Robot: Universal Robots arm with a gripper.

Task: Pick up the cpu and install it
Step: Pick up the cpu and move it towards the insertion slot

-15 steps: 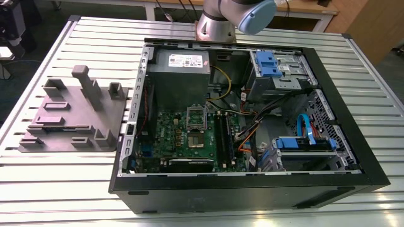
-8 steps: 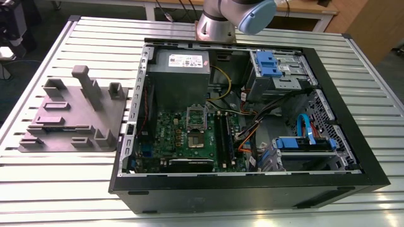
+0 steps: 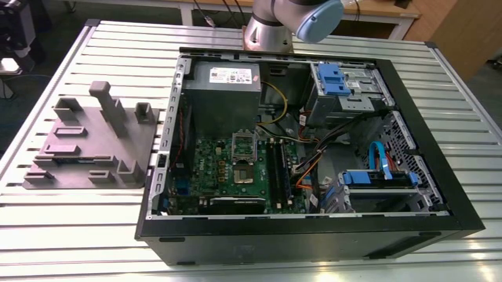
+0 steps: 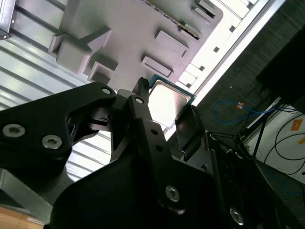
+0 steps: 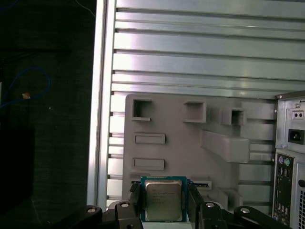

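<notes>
The cpu (image 5: 163,200), a small square chip with a shiny metal top and a green rim, sits between the two black fingers of my gripper (image 5: 163,192), which is shut on it. In the second wrist view the cpu (image 4: 167,101) hangs in my gripper (image 4: 164,109) well above the grey moulded tray (image 4: 138,33). The tray (image 5: 190,143) lies below it on the slatted table. In the exterior view the tray (image 3: 86,141) is at the left and the motherboard's cpu socket (image 3: 244,174), its silver frame (image 3: 243,148) raised, lies inside the open computer case.
The open black computer case (image 3: 314,235) takes up the middle and the exterior view's right of the slatted aluminium table (image 3: 117,41). Inside are a power supply (image 3: 223,76), cables and blue drive brackets (image 3: 377,176). The arm's base (image 3: 271,29) stands behind the case. The case's rear panel (image 5: 290,162) is beside the tray.
</notes>
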